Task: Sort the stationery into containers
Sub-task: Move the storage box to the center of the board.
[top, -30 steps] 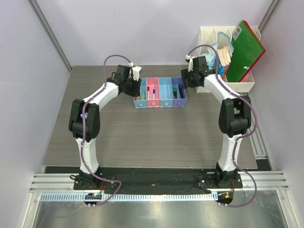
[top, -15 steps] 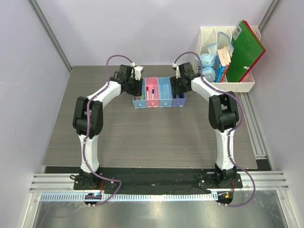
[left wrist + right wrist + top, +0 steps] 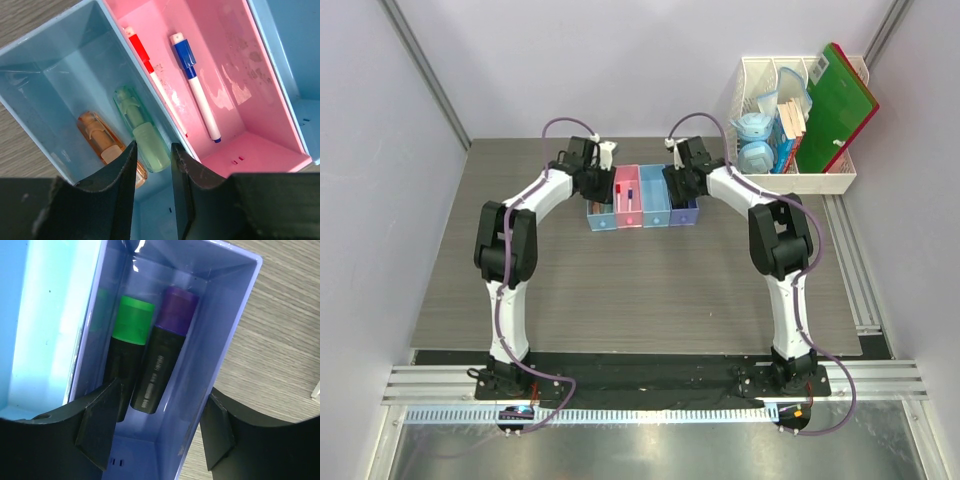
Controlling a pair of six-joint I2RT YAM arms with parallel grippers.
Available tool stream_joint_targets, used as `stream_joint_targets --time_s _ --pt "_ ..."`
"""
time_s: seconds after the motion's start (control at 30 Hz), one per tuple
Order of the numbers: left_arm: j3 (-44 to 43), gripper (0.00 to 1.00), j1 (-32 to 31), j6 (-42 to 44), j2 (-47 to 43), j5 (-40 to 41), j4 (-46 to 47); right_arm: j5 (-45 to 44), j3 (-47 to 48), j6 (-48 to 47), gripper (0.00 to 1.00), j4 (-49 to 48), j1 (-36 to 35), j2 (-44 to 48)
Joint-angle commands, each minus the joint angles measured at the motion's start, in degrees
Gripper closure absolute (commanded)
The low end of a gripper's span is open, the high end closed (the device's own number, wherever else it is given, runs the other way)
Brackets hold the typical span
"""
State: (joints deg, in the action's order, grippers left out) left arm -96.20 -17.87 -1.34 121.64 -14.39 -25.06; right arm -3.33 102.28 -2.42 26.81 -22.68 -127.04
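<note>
Black markers (image 3: 155, 375) are lying in the bin row's (image 3: 630, 224) purple bin (image 3: 235, 295), whose right wall the right tool (image 3: 162, 392) is straddling. At the row's opposite end, the left tool (image 3: 153, 150) is showing a narrow gap; its grip is unclear.

Twin white-and-black arms with purple cabling.
The left arm (image 3: 538, 195) and right arm (image 3: 735, 187) wore smooth white shells between bulky black joints, a purple cable (image 3: 565, 120) looped along each, and the left gripper (image 3: 153, 145) and right gripper (image 3: 165, 386) carried matte black fingers (image 3: 116, 186).
</note>
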Motion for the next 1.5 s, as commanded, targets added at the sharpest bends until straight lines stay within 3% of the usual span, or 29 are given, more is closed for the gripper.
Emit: stream_joint_targets --time_s 0.0,0.63,0.97,1.47 --pt "0.92 0.66 -0.76 1.08 -3.51 -2.04 -0.69 2.1 -2.78 1.18 0.35 -2.81 -3.34 3.11" --pt "12.0 0.67 -0.76 7.14 -13.01 -3.53 -4.03 4.83 -17.02 -0.4 0.35 -3.43 -10.98 15.51" --pt "13.23 0.67 -0.76 7.23 -15.91 -2.75 -3.86 1.77 -15.97 -2.33 0.34 -1.15 -11.07 15.68" --pt "6.29 0.66 -0.68 5.82 -24.42 -0.64 -5.96 -2.29 -7.09 -6.02 0.29 6.76 -11.07 23.85"
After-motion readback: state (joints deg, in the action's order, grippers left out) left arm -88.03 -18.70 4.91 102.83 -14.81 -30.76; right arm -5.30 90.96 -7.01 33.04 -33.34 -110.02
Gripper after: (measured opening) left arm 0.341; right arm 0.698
